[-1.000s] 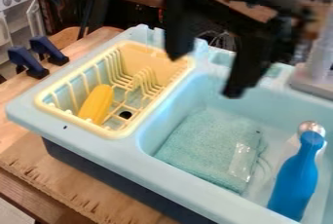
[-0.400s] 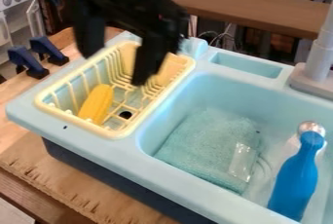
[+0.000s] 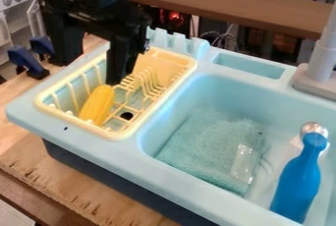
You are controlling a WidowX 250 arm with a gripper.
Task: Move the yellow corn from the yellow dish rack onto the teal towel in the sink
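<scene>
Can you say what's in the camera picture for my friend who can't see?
An open black gripper hangs above a yellow dish rack with a long yellow toy inside. In the blue sink beside it are a cloth and a blue bottle.

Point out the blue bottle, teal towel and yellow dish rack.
Blue bottle (image 3: 297, 185), camera view, on its body.
Teal towel (image 3: 209, 144), camera view, near its middle.
Yellow dish rack (image 3: 117, 134), camera view, on its front rim.

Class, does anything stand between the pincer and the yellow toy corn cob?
Nothing visible covers the toy corn cob from above. The slatted side of the yellow dish rack rises along the cob's left in the picture, so it would likely block a low sideways approach by the pincer.
</scene>
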